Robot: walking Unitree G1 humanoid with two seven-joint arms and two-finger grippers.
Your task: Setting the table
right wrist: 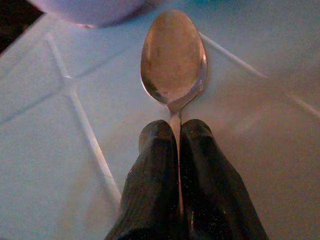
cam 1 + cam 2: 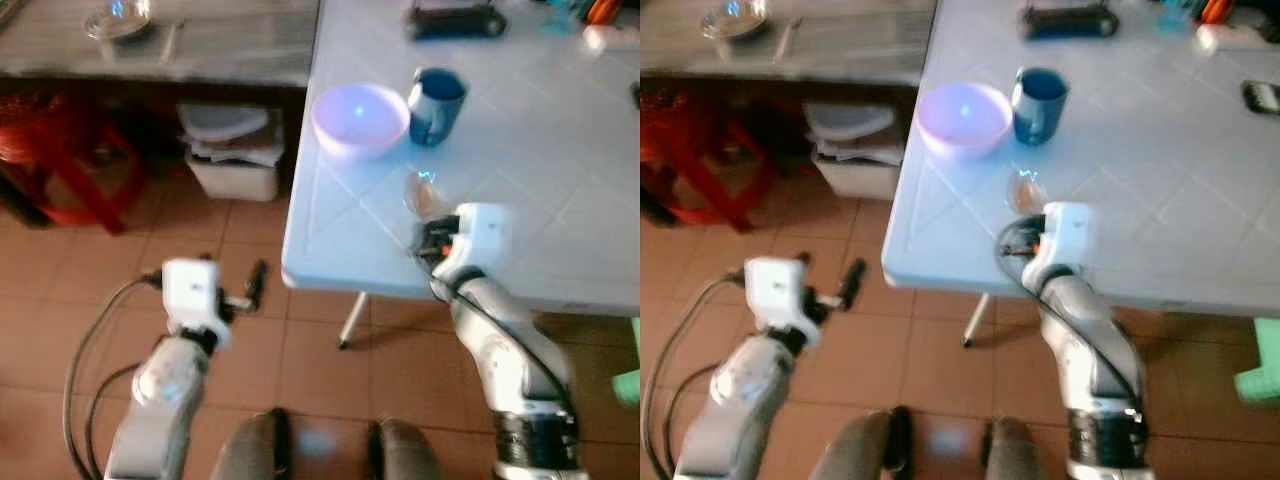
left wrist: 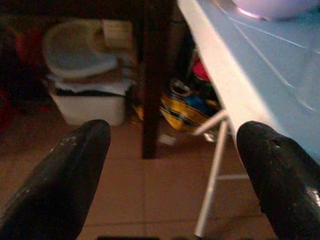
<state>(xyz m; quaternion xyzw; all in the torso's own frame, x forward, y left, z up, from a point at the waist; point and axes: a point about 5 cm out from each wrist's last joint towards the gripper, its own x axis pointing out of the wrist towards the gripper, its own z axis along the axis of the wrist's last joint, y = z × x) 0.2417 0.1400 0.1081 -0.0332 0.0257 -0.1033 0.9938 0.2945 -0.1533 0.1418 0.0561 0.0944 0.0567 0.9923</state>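
Right pincer (image 1: 179, 150) is clamped tight on the spoon (image 1: 174, 60) handle, bowl end poking out just above the surface (image 2: 560, 180) — near the pink bowl (image 2: 360, 118) and blue mug (image 2: 437, 103), probably its spot. Left pincer (image 3: 175, 165) hangs wide open over the floor — idle.

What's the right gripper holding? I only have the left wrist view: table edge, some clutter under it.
Observer: The right gripper is shut on a spoon, fingers pinching the handle just below the bowl of it.
Operator: Over the table or off it?
Observer: Over it, near the front edge of the light blue table, with the spoon pointing toward the lilac bowl.
Operator: Anything else set near the bowl?
Observer: A dark blue mug stands right beside it, on the robot's right.
Operator: Left arm clear?
Observer: The left gripper is open, high over the tiled floor, left of the table.
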